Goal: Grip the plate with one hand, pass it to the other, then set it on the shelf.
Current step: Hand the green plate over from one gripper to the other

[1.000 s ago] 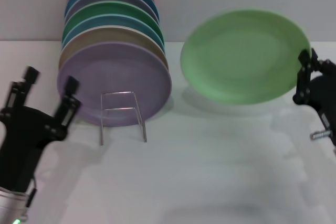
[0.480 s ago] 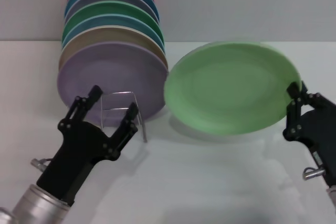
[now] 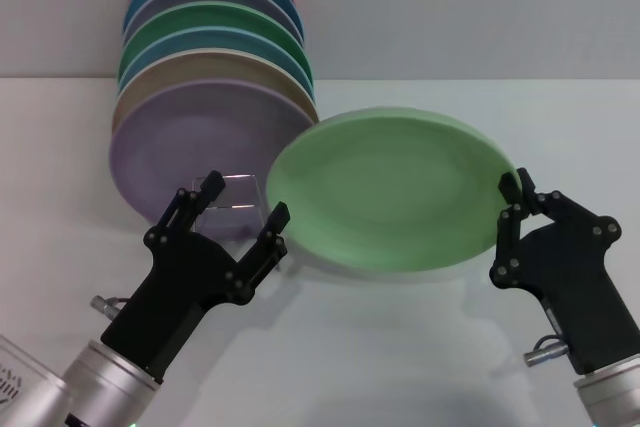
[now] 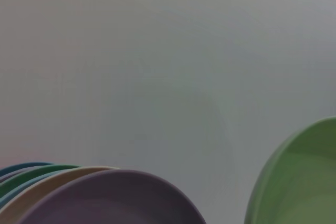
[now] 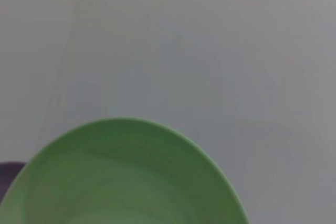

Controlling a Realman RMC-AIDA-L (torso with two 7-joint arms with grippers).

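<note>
Pale-green plate (image 3: 385,192) hangs above table (image 3: 420,347), your right gripper (image 3: 512,209) pinching its right rim; left gripper (image 3: 240,217) spread wide just beside left rim, before shelf (image 3: 238,192).

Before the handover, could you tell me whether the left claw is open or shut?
Open: the left claw has its fingers spread apart, beside the near edge of the plate, gripping nothing.

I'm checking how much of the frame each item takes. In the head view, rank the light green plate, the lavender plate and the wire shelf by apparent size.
1. Light green plate, held up nearer the camera, so its lead is unsure.
2. Lavender plate, partly hidden.
3. Wire shelf, clearly smallest.
</note>
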